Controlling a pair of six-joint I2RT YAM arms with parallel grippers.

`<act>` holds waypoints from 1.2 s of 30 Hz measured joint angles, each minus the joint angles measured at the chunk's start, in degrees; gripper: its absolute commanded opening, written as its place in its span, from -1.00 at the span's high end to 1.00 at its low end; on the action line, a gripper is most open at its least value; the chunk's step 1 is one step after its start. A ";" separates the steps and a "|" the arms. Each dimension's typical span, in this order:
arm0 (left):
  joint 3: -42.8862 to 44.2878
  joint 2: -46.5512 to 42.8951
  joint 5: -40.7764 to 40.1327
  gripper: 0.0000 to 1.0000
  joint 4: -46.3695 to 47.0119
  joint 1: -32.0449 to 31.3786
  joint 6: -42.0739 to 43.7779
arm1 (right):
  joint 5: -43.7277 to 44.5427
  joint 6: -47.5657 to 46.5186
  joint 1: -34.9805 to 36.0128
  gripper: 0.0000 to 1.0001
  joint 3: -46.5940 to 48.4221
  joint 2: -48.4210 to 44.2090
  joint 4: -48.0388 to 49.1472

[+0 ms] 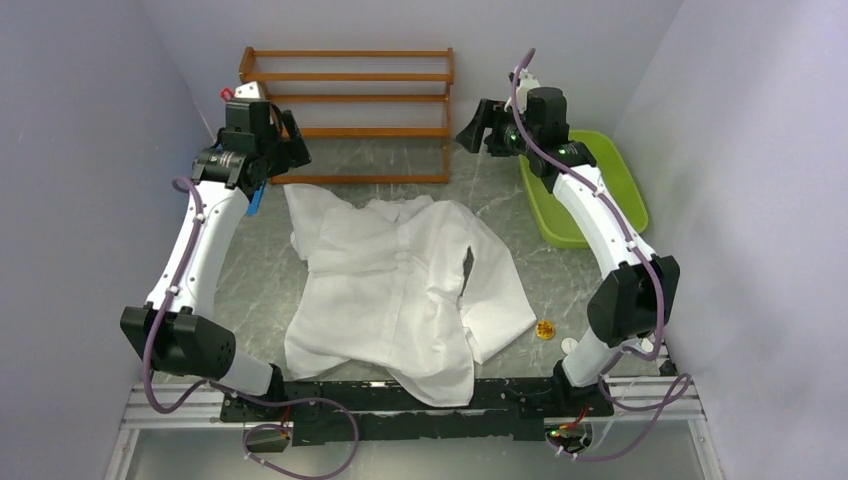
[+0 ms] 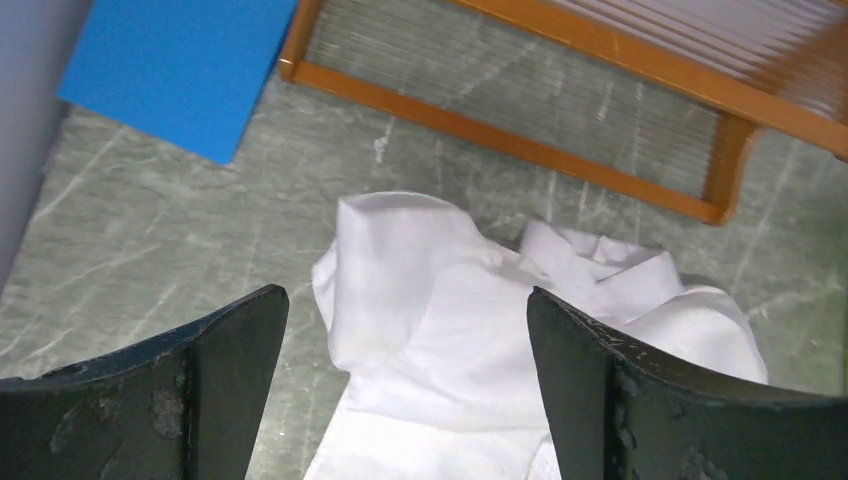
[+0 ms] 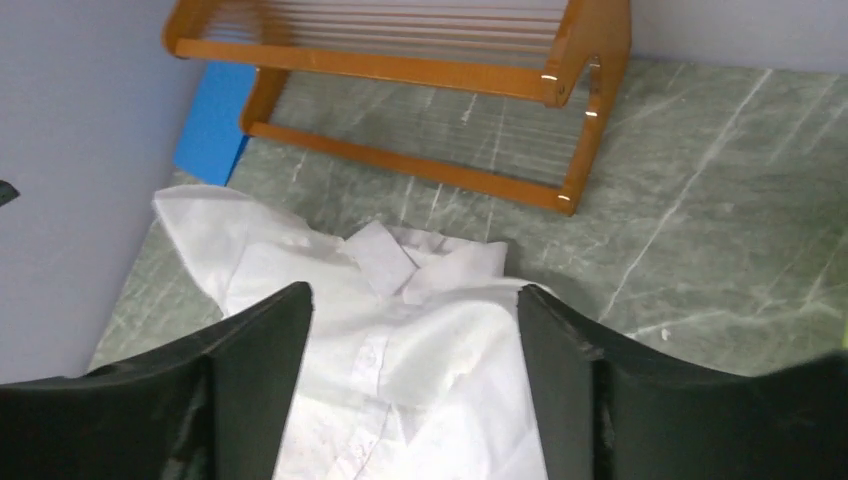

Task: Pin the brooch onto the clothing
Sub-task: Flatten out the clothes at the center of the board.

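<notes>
Start at your left. The left gripper [image 2: 405,330] hangs high over the far-left corner of the table, its jaws spread wide with nothing between them. Its wrist view looks down on one sleeve of the shirt [image 1: 400,290]. A flat blue board [image 2: 175,70] lies under that arm, against the wall. Beside it at the back stands a wooden rack [image 1: 350,110].

The shirt lies in the middle of the table, front up and rumpled. Its collar points toward the rack and its hem hangs over the near edge between the two arm bases.

The right gripper [image 3: 415,320] is raised over the far side too. It is just as wide open and holds nothing, and it looks down at the collar and button placket.

Now look to the right of the shirt's near sleeve. A small round yellow piece [image 1: 545,329] lies on the bare table close to the right arm's base. It is too small to make out, but I take it for the brooch. A pale disc [image 1: 568,346] lies just beside it. A green tub [image 1: 600,170] sits far right.

As I read it, you are already partway through and nothing has been picked up. Your next move is to bring the right arm toward the right side of the shirt. Then come down and close on the cloth there. Keep the left arm ready to hold the thin cloth flat.
</notes>
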 measured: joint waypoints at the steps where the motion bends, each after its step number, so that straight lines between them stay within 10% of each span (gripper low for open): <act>1: -0.31 -0.02 1.49 -0.89 0.11 0.52 0.02 | 0.28 -0.26 -0.02 -0.67 -0.87 -0.44 0.42; 20: -43.85 -15.65 25.73 -0.89 5.38 1.22 -7.82 | 0.07 4.37 0.04 -0.50 -56.83 -27.02 5.27; 36: -56.54 -14.08 35.39 -0.67 20.06 -8.52 -11.56 | -1.44 6.12 6.23 -0.22 -61.53 -21.24 13.99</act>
